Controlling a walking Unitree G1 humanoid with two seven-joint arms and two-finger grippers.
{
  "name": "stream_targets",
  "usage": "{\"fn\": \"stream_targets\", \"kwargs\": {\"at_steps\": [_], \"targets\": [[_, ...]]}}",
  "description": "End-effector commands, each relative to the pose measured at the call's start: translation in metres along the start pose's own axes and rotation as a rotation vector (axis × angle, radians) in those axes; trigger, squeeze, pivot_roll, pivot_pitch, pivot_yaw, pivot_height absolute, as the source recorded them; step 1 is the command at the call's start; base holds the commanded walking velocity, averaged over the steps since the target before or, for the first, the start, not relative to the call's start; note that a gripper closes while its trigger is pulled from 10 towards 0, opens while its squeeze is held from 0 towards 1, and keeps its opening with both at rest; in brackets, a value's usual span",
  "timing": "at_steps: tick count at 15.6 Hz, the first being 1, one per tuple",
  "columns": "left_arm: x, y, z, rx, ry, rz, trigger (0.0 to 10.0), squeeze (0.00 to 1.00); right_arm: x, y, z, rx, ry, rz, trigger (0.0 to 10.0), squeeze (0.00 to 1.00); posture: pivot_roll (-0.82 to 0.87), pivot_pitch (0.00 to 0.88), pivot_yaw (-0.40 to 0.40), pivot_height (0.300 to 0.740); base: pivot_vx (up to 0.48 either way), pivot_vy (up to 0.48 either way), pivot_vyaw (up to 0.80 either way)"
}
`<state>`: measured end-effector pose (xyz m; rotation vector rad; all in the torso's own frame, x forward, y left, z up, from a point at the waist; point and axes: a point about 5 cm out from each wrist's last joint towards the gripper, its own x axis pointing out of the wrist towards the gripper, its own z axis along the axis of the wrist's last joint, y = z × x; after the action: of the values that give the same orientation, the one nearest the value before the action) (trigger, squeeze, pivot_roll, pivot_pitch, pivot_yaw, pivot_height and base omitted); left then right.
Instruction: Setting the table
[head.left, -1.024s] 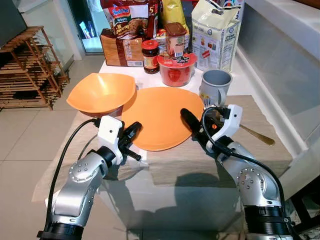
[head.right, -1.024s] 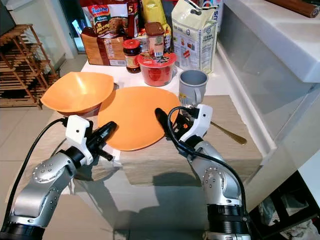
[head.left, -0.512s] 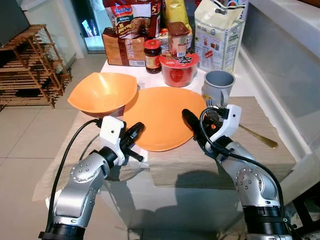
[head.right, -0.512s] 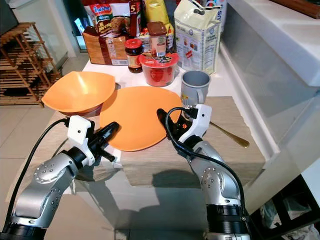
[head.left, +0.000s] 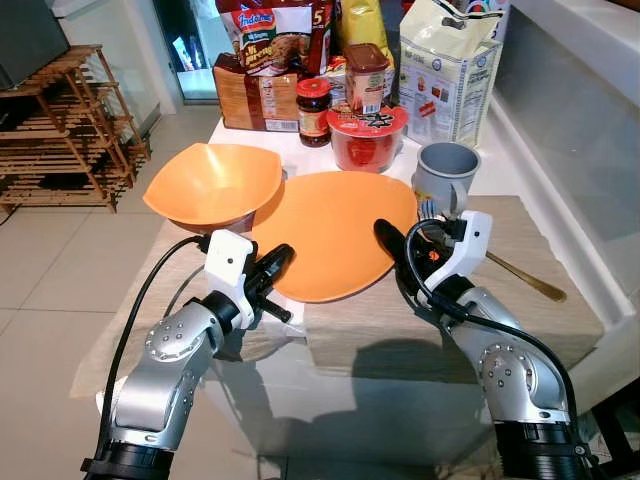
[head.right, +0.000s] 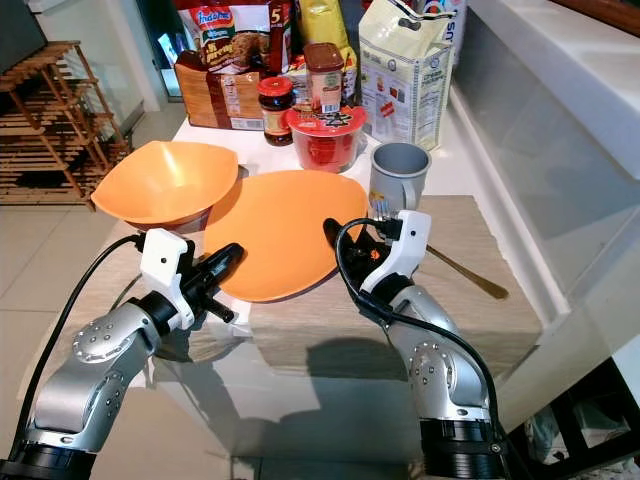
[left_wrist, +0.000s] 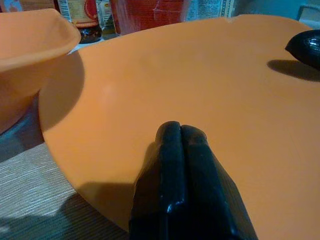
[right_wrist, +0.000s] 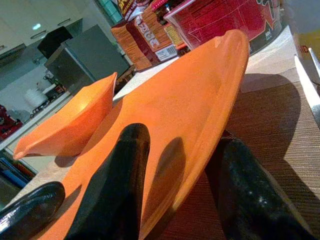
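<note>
Home kitchen: groceries (head.left: 440, 60), counter (head.left: 590, 40).

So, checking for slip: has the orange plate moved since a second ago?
No. The orange plate sits just as close to the grey mug; only the camera shifted.

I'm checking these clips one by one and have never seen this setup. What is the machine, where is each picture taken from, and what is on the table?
This is a humanoid robot with two silver arms, each ending in two black fingers. Two pictures come from cameras in its head, looking down; the other two come from cameras on its wrists. On the table lie an orange plate, an orange bowl, a grey mug, a fork and food packets at the back. The right gripper is open, with one finger above and one below the plate's rim. The left gripper is shut, with its tips resting over the plate's opposite edge.
</note>
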<state>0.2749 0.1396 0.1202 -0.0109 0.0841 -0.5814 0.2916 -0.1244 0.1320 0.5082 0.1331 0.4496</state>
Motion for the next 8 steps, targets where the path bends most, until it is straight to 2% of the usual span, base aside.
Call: {"fn": "stream_targets", "kwargs": {"at_steps": [1,8], "targets": [[0.001,0.000,-0.001,0.003,0.024,-0.003,10.0,0.00,-0.009,-0.018,-0.009,-0.015,0.050,-0.085,0.0,0.00,-0.07,0.000,0.081,0.740,0.000,0.000,0.00],[0.006,0.002,0.015,0.019,-0.024,-0.004,10.0,0.00,-0.014,-0.029,0.000,-0.054,0.023,-0.122,0.0,0.00,-0.07,0.000,0.087,0.740,0.000,0.000,0.00]]}}
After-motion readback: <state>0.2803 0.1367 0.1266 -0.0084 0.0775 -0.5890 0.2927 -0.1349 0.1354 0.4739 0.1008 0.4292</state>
